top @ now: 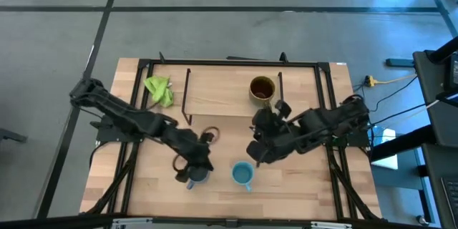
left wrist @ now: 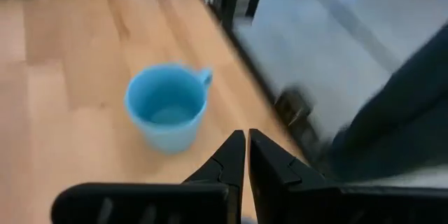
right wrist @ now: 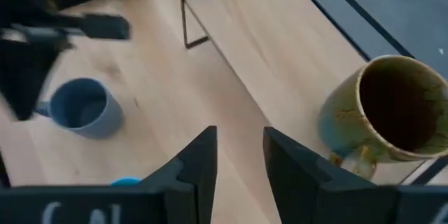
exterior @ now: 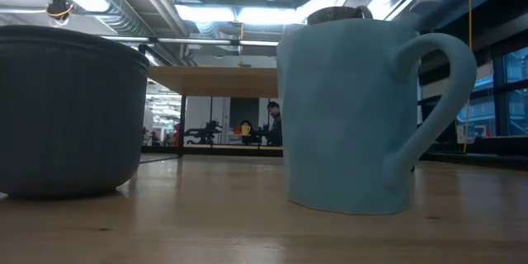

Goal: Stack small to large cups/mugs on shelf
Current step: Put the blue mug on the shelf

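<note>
Left claw (top: 192, 174) clenched above grey-blue mug (top: 197, 177) near desk (top: 300, 186) front edge, sky-blue mug (top: 242, 174) just beside, brown-olive mug (top: 262, 89) on shelf (top: 222, 91), right claw (top: 255, 153) released over desk middle

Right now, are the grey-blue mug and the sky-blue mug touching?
Apart. The low view shows a clear gap between the grey-blue mug and the sky-blue mug.

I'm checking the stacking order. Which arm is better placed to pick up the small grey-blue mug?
Left, probably. The left gripper is above the grey-blue mug, fingers shut. The right gripper, open, sits between the sky-blue mug and the brown-olive mug on the shelf.
</note>
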`<state>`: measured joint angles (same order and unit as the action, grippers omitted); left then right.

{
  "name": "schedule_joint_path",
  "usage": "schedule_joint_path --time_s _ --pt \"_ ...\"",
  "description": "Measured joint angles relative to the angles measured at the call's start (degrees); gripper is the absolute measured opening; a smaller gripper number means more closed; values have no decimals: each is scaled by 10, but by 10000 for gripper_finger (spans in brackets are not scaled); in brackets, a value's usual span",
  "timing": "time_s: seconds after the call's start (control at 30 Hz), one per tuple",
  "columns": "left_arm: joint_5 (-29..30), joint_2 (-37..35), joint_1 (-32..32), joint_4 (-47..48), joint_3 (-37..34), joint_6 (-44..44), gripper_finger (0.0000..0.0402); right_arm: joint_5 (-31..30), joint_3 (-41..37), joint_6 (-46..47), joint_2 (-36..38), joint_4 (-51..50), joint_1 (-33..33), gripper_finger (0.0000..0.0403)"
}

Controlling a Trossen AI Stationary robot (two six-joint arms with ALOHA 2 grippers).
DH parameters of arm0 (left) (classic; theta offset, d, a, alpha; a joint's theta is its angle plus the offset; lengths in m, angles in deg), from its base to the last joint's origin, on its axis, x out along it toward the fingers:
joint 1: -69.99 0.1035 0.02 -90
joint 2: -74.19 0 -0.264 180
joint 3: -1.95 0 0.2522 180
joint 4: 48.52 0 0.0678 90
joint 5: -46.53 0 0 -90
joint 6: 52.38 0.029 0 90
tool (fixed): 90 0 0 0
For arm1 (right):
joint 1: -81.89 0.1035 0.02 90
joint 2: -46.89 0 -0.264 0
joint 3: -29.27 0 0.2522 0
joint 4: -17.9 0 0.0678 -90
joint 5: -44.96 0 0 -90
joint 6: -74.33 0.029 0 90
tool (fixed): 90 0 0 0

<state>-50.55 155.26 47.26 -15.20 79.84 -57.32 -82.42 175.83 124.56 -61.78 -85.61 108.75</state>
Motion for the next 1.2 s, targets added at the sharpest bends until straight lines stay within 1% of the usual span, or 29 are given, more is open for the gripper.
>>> schedule_joint_path --time_s 0.1,0.27,0.33,0.43,0.57,0.7,0.77,0.83,0.93,1.0,1.07,1.13,1.2 --pt "-6 53 4 42 48 55 14 -17 0 19 0 -2 16 118" --pt "-29 131 4 68 121 139 14 -36 0 36 0 -2 36 118" --pt "-27 155 3 91 155 165 19 -39 2 43 1 -3 48 118" --pt "-7 181 4 127 196 195 36 -40 3 71 6 -2 63 118" --pt "18 200 4 134 215 212 69 -56 3 99 6 -2 89 118" --pt "23 209 4 135 217 212 100 -79 3 106 6 16 119 118" --pt "27 212 3 141 215 212 111 -112 3 81 6 48 139 118" --pt "28 218 3 127 217 212 118 -151 3 47 6 94 163 118" --pt "27 221 -1 130 216 227 120 -170 3 23 8 137 193 118" --pt "26 228 -1 121 217 239 120 -157 3 33 11 141 207 118" --pt "27 231 -4 134 215 247 121 -99 4 54 13 141 220 118" --pt "31 239 -4 120 217 252 121 -50 4 88 12 144 234 118" --pt "35 242 -4 134 215 252 121 -43 4 108 11 152 246 118"
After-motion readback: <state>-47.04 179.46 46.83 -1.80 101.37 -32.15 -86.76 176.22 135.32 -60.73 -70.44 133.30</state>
